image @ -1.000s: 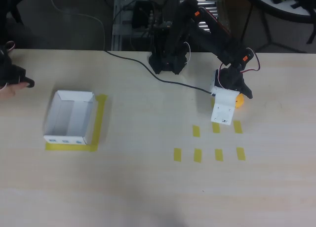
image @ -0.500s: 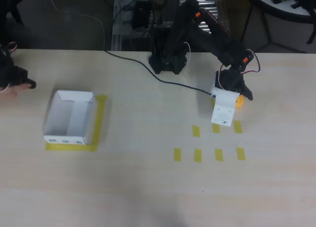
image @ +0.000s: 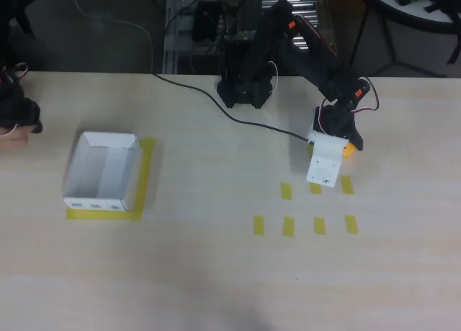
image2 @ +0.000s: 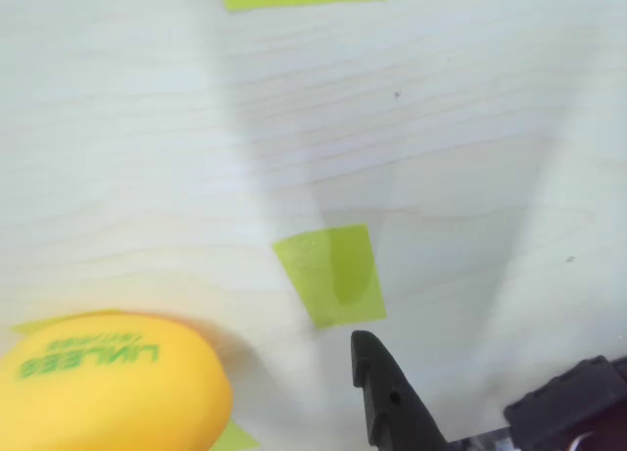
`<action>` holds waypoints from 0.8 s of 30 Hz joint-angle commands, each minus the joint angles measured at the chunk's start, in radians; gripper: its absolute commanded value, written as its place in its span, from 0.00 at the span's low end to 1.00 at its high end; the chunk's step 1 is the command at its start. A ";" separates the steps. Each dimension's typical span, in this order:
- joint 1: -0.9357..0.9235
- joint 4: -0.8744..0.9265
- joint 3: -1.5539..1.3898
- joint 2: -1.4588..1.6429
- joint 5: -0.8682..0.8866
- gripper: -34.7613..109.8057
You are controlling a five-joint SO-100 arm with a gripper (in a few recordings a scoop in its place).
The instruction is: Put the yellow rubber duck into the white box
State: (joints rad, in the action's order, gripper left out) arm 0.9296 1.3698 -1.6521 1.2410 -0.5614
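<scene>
The yellow rubber duck (image: 349, 150) peeks out as an orange spot at the right of the table, just beside the arm's white gripper plate (image: 323, 162). My gripper (image: 343, 147) is low over it. In the wrist view the duck (image2: 110, 384) is large at the lower left, its underside with green lettering turned to the camera. One black finger (image2: 384, 400) rises at the bottom centre, a clear gap away from the duck; the other finger is hidden. The white box (image: 103, 171) stands far off at the table's left, nothing inside it.
Several short yellow tape strips (image: 288, 226) lie in rows below the gripper, and one (image2: 329, 274) is near the finger. Yellow tape (image: 146, 174) borders the box. A black cable (image: 209, 95) runs across the table from the back edge to the gripper's white plate.
The arm has stayed about in place, with the white plate shifting a little. The duck stays at about the same spot beside it.
</scene>
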 commanded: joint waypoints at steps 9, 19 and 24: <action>0.041 -0.017 0.046 0.023 0.028 0.29; 0.037 -0.025 0.095 0.014 0.057 0.24; -0.009 0.006 0.184 0.087 0.098 0.24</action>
State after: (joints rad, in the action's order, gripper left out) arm 0.9541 1.3530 -1.5953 1.2349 -0.4893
